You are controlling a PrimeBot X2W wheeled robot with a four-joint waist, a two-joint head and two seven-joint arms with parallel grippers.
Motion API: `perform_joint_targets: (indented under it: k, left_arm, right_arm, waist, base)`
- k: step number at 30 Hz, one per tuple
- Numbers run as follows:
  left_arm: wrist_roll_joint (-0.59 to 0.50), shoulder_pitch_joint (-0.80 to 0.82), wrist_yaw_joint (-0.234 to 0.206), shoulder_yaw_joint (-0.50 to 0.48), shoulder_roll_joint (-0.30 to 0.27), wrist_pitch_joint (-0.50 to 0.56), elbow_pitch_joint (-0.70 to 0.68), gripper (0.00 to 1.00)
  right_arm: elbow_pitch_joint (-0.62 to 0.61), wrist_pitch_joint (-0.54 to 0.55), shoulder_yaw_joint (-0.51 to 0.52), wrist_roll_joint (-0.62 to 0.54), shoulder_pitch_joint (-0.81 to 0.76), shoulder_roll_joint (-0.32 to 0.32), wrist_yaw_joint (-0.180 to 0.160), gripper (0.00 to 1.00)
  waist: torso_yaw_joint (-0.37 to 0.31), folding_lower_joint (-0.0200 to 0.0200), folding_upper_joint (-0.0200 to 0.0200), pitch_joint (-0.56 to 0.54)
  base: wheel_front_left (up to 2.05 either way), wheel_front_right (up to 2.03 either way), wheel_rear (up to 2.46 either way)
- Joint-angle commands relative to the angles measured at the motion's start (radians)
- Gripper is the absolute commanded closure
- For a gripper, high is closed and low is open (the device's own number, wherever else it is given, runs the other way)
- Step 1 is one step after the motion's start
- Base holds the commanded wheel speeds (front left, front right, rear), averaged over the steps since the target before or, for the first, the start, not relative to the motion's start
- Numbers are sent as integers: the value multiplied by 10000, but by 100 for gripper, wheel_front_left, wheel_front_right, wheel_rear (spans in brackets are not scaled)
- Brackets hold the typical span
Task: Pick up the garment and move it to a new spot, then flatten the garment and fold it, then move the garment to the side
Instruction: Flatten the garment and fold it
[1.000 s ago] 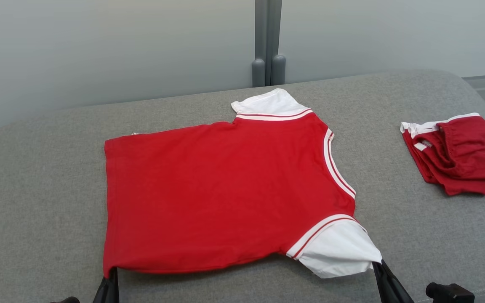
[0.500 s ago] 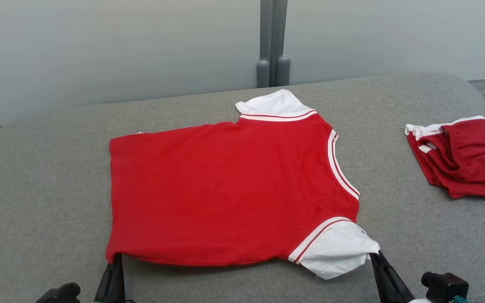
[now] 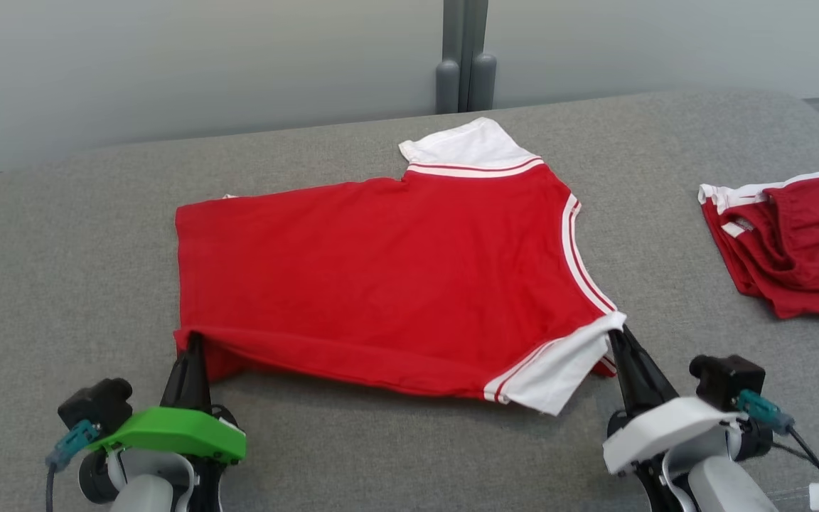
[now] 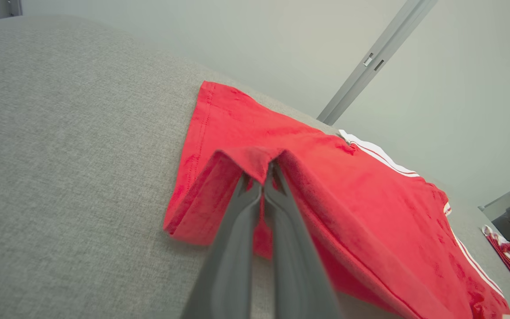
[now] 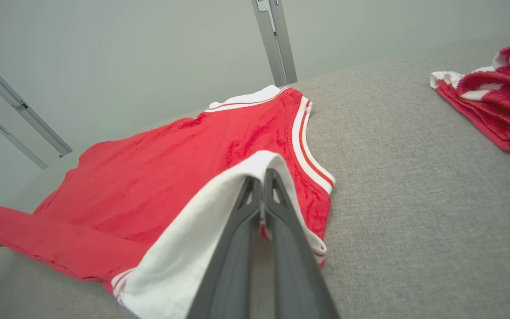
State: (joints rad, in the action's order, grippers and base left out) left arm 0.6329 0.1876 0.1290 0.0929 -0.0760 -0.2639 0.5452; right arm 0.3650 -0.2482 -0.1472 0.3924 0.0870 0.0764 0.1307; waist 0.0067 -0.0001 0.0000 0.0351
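BACKDROP | grey fabric surface (image 3: 61,235) stretching wide | rumpled red-and-white bundle (image 3: 793,249) lying on it, far right | pale wall (image 3: 203,64) behind | grey upright post (image 3: 466,57) splitting that wall

Red shirt (image 3: 381,277) in left hand (image 3: 195,343), right hand (image 3: 616,336)

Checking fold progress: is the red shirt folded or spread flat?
Mostly spread: the red shirt lies open, near edge lifted by left gripper and right gripper.
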Motion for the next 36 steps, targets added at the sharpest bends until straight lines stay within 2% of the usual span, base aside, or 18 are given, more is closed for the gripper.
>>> perform_joint_targets:
  k: [1,8,17,32,33,34,35,36]
  left_arm:
    - [-16,349,24,-89,42,-1,129,100]
    - [-381,1867,24,-267,138,0,1269,100]
    - [-574,2935,24,-417,195,0,1950,100]
    - [-816,3223,25,-341,241,1,2068,100]
    - [-815,3223,25,-337,242,0,2099,100]
    - [-828,3230,25,-334,243,1,2134,81]
    - [-877,3239,25,-383,243,0,2164,51]
    - [-900,3240,25,-452,239,0,2206,18]
  right_arm:
    - [152,-63,-30,-85,406,54,-1,100]
    - [1698,-137,-283,-166,2727,138,-1,100]
    - [3590,-166,-788,-59,4780,253,0,100]
    - [4900,-168,-1435,430,5996,478,-1,100]
    - [4953,-168,-1434,449,6038,482,-1,89]
    - [5016,-168,-1428,464,6091,481,-1,73]
    - [5065,-168,-1428,473,6147,478,-1,56]
    - [5100,-168,-1437,471,6206,470,-1,23]
  waist:
    - [-45,1,0,380]
    - [-56,1,0,1262]
    - [47,1,0,2089]
    - [254,1,0,2401]
    - [255,1,0,2400]
    - [255,1,0,2398]
    - [255,1,0,2399]
    - [254,1,0,2398]
  base:
    - [0,0,0]
    - [0,0,0]
    - [0,0,0]
    - [0,0,0]
    - [0,0,0]
    - [0,0,0]
    - [0,0,0]
    - [0,0,0]
